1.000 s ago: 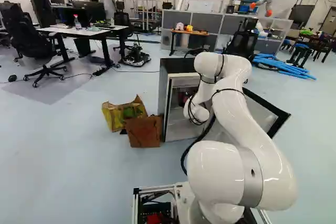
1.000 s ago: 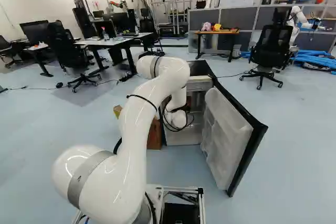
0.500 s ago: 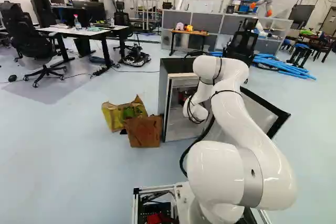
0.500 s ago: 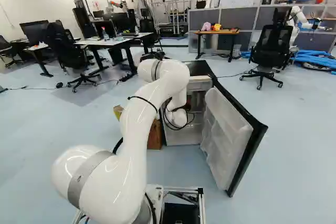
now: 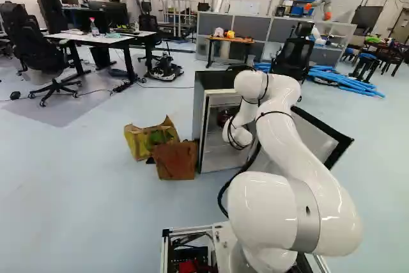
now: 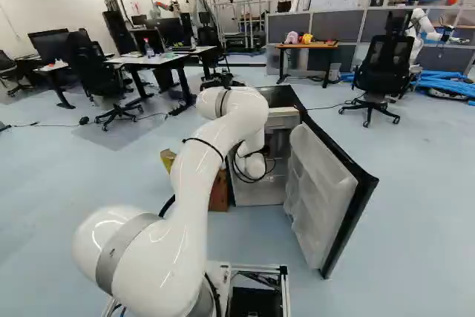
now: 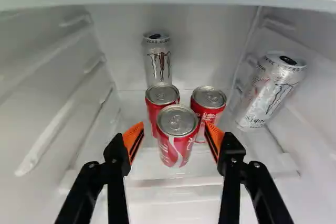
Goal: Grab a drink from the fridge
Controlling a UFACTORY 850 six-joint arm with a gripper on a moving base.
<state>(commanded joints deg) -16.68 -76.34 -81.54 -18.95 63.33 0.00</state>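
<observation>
White arm (image 5: 291, 142) arched forward, reaching into fridge (image 5: 199, 113)

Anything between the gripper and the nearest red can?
Nothing visible stands between the open gripper and the nearest red can. The other two red cans stand behind it, and the fridge door is open.

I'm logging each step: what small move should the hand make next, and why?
Probably ease the hand slightly forward, fingers open, until its pads flank the nearest red can. That can looks lined up with the gap between them, which seems wide enough. Going slowly seems wise, as two more red cans stand close behind.
</observation>
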